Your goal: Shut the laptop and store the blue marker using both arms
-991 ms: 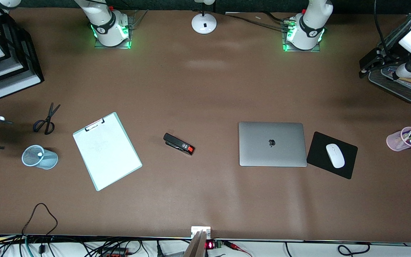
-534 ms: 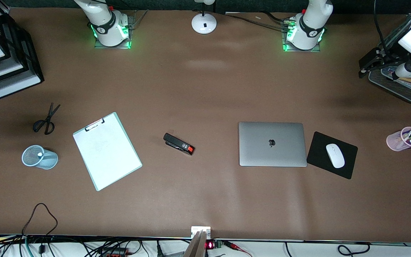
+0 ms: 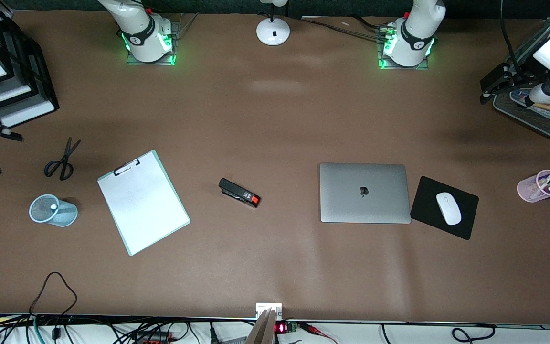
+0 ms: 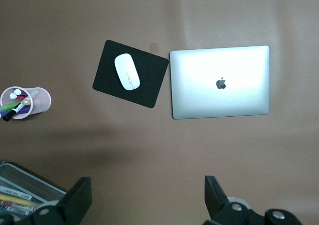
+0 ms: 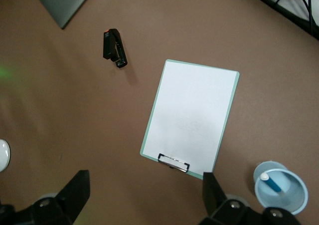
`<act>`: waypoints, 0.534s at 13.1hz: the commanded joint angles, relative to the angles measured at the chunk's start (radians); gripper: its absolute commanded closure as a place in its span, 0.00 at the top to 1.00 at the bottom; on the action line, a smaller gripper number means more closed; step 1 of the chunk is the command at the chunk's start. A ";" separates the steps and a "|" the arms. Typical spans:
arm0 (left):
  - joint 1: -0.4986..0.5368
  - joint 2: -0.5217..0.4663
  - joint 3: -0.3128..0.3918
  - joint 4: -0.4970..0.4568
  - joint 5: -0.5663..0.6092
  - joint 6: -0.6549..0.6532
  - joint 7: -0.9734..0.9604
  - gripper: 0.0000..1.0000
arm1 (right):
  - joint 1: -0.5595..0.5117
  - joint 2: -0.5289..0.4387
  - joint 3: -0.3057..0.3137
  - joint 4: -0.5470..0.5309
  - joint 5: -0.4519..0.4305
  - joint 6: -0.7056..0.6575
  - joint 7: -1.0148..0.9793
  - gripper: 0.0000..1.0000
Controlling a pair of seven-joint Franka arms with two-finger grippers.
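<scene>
The silver-grey laptop (image 3: 364, 192) lies shut on the table, apple logo up; it also shows in the left wrist view (image 4: 220, 82). The blue marker (image 5: 273, 183) stands in a light blue mesh cup (image 3: 41, 210) toward the right arm's end, and only its whitish end (image 3: 54, 206) shows in the front view. My right gripper (image 3: 3, 153) is open and empty in the air at the table's edge, beside the scissors; its own view (image 5: 144, 195) shows bare table between the fingers. My left gripper (image 3: 485, 91) is open and empty, high beside a mesh tray; its own view (image 4: 147, 200) shows bare table.
Scissors (image 3: 62, 160) lie near the cup; a clipboard (image 3: 143, 203) and a black stapler (image 3: 239, 192) lie between the cup and the laptop. A black mouse pad (image 3: 466, 217) with a white mouse (image 3: 448, 208) adjoins the laptop. A pink pen cup (image 3: 533, 188), mesh tray (image 3: 533, 117), paper trays (image 3: 17, 102) and lamp base (image 3: 273, 31) line the edges.
My right gripper has moved away from the blue cup, toward the robots' side of the table's edge. The left arm, laptop and marker have not moved.
</scene>
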 commanded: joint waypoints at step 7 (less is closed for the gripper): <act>0.004 -0.019 0.000 -0.024 -0.024 -0.002 0.020 1.00 | 0.184 -0.170 -0.002 -0.199 -0.247 0.016 0.709 1.00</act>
